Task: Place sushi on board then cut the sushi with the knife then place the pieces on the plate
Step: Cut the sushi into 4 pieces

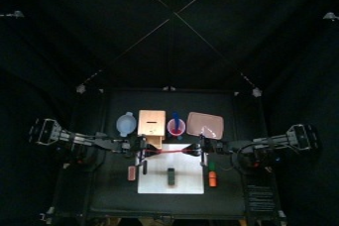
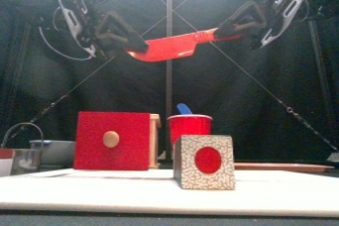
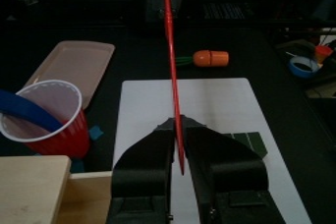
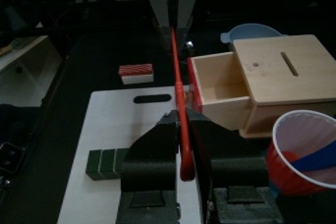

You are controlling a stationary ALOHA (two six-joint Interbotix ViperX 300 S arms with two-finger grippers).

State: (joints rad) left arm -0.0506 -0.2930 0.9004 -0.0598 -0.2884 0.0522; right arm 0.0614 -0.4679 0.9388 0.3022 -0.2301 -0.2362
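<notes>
Knife aloft, cut not yet made: both arms meet over the middle of the bench (image 1: pixel 106 195), holding the red knife (image 2: pixel 172 48) level between them, high above the work. The left hand (image 3: pixel 182 154) is clamped on one end of the knife and the right hand (image 4: pixel 182 159) on the other. From the front, the slim handle end appears to sit in the right hand and the broad blade in the left, though the angle leaves some doubt.

The sushi roll (image 2: pixel 205 163) already lies whole on the white board (image 3: pixel 197 105), nearer the front of the bench than the knife, so the first step looks done and the cutting step is in hand. The next move likely calls for one hand to let go, probably the left, and for the other to turn the blade edge-down and lower it squarely across the roll.

At the back of the bench, the red cup (image 2: pixel 189 128) holds only the blue knife (image 2: pixel 183 109). The pink tray (image 1: pixel 205 124) beside it carries no pieces yet. The wooden box (image 2: pixel 113 141) has its red-fronted drawer pulled out, with nothing seen inside. The blue-grey bowl (image 4: pixel 250 33) stands beyond the box, its contents hidden. An orange toy (image 3: pixel 213 58) and a red-and-white toy (image 4: pixel 136 73) lie on the bench on opposite sides of the board.
</notes>
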